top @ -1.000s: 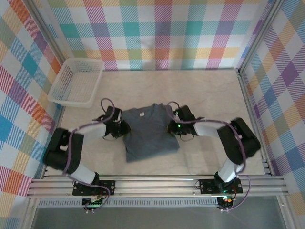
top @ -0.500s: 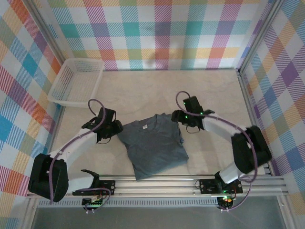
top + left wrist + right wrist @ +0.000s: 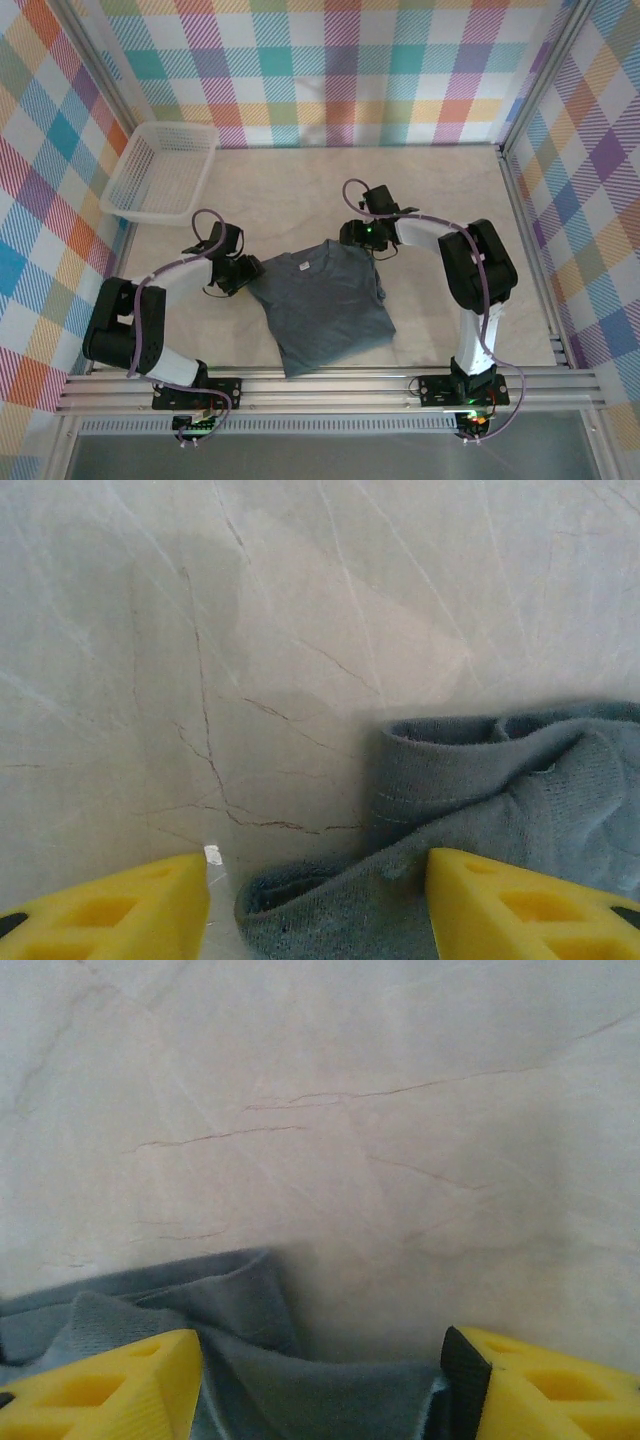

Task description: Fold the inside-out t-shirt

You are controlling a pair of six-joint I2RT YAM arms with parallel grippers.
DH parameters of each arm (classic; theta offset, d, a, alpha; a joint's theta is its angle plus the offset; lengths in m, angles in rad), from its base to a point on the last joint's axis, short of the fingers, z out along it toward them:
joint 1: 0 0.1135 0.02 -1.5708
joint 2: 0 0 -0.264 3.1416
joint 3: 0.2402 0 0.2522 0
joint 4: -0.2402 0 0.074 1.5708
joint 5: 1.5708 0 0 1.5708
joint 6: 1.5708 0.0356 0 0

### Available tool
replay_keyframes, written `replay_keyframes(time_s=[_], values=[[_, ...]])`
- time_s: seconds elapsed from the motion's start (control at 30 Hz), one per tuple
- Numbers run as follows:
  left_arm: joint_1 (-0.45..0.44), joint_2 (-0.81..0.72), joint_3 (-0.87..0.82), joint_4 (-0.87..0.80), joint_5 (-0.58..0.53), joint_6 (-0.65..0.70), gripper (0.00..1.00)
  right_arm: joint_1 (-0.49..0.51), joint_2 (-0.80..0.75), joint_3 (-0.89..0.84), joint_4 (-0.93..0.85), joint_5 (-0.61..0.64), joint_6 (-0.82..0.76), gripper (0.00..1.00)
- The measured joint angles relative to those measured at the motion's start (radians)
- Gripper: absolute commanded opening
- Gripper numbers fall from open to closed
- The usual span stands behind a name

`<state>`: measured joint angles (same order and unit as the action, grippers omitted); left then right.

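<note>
Lying flat on the table (image 3: 290, 190), toward its near middle, the inside-out t-shirt (image 3: 330, 305) is listed: slate blue-grey, gathered into a skewed oblong, softly wrinkled, with the neckline and a small pale label at the far end. The left gripper (image 3: 245, 272) is placed at its far-left corner, fingers apart, rolled hem loose between them. The right gripper (image 3: 358, 234) is placed at the far-right corner, fingers likewise apart over bunched fabric. A white mesh basket (image 3: 152, 213) is noted far left, well apart.

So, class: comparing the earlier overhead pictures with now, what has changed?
Both grippers let go: the left gripper and right gripper now stand open at the far corners of the t-shirt. It slid nearer the arms and turned slightly. The basket stayed put.
</note>
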<state>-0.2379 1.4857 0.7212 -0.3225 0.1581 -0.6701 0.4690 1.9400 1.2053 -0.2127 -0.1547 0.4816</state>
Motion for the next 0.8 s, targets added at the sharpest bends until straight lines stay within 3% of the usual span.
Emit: replay_keyframes(time_s=[0.2,0.3,0.47,0.7,0.8], values=[[0.002,0.004,0.000,0.033,0.035,-0.027,0.55,-0.003,0.008,0.000,0.011,-0.071,0.003,0.62],[-0.037,0.012,-0.005,0.148,0.103,-0.050,0.57,-0.002,0.008,-0.003,0.013,-0.098,0.005,0.62],[-0.064,-0.011,-0.028,0.220,0.140,-0.061,0.61,0.001,0.005,-0.008,0.020,-0.101,0.003,0.67],[-0.063,-0.006,-0.024,0.209,0.115,-0.056,0.62,0.003,-0.016,-0.007,-0.027,-0.036,-0.024,0.74],[-0.063,0.015,0.012,0.182,0.082,-0.045,0.58,0.003,-0.030,-0.006,-0.049,0.026,-0.027,0.73]])
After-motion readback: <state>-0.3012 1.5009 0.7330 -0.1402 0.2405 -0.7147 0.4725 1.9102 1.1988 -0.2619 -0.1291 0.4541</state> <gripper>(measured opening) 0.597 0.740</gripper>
